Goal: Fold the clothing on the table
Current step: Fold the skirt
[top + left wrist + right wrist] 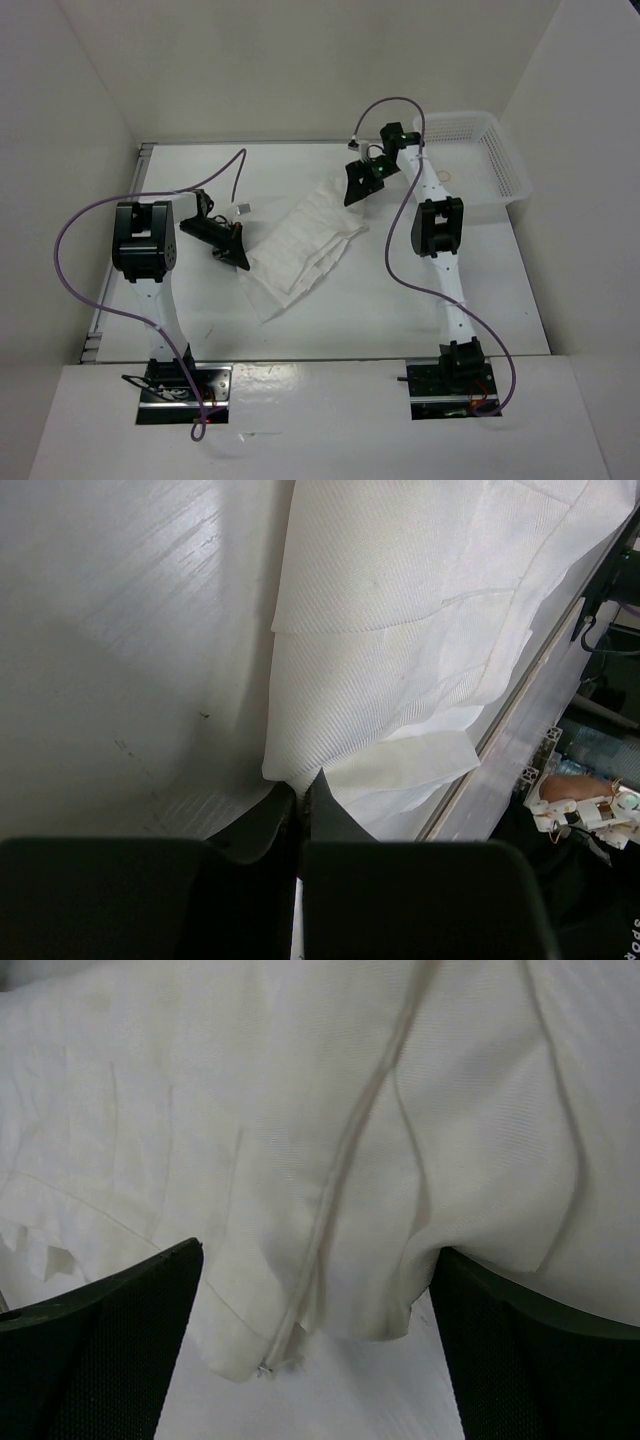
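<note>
clothing (pixel 305 245) lies rumpled mid-counter (pixel 400 320). left gripper (pixel 300 798) clamped on its edge, likely anchoring corner for fold. right gripper (pixel 315 1260) jaws spread wide, straddling far hem, apparently lined up to pinch.

Top cam: high, behind arm bases (pixel 185 385), looks down & fwd over whole table (pixel 350 310). L wrist cam: close, low, looks past left gripper (pixel 300 788) along clothing (pixel 400 630) edge. R wrist cam: v. close, clothing fills frame. All 3 share the clothing.
</note>
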